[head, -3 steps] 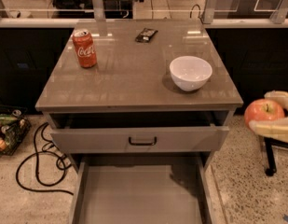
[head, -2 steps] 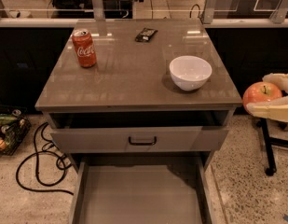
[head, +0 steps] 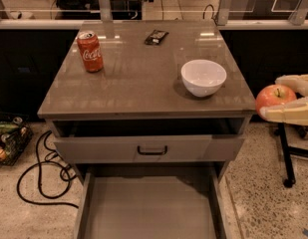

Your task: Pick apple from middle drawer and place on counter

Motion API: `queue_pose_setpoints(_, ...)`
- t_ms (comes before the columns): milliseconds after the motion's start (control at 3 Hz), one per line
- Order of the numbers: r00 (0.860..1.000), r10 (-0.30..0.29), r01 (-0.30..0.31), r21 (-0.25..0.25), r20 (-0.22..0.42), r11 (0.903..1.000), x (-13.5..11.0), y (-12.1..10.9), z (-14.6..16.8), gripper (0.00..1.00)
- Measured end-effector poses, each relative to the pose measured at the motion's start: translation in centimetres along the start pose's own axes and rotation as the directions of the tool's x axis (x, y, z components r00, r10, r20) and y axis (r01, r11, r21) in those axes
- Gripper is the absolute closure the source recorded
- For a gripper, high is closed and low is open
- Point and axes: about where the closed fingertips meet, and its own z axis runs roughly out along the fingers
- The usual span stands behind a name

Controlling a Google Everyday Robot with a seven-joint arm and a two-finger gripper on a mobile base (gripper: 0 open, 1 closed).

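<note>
The apple (head: 273, 96) is red with a short stem and sits between the cream fingers (head: 288, 114) of my gripper (head: 274, 97), which is shut on it. It is held in the air just right of the counter's front right corner, a little above counter height. The counter (head: 138, 78) is a glossy grey-brown cabinet top. The middle drawer (head: 148, 210) is pulled out at the bottom of the view, and its grey floor is bare.
A red soda can (head: 89, 51) stands at the counter's back left. A white bowl (head: 203, 76) sits at the right. A small dark packet (head: 156, 36) lies at the back. The top drawer front (head: 151, 148) is slightly open. Cables (head: 41, 176) lie on the floor at the left.
My gripper has moved up and slightly left with the apple, coming closer to the counter's right edge. Nothing on the counter has moved.
</note>
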Motion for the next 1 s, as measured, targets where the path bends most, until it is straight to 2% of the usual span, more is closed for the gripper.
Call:
queue_pose_setpoints(333, 1.0, 0.005, -0.005, -0.019, 0.001, 0.9998, -0.4, -3.4, 1.4, 1.0)
queue_pose_setpoints(1000, 1.0, -0.004, 0.004, -0.015, 0.0, 0.9999, -4.2, -11.9, 4.1, 1.0)
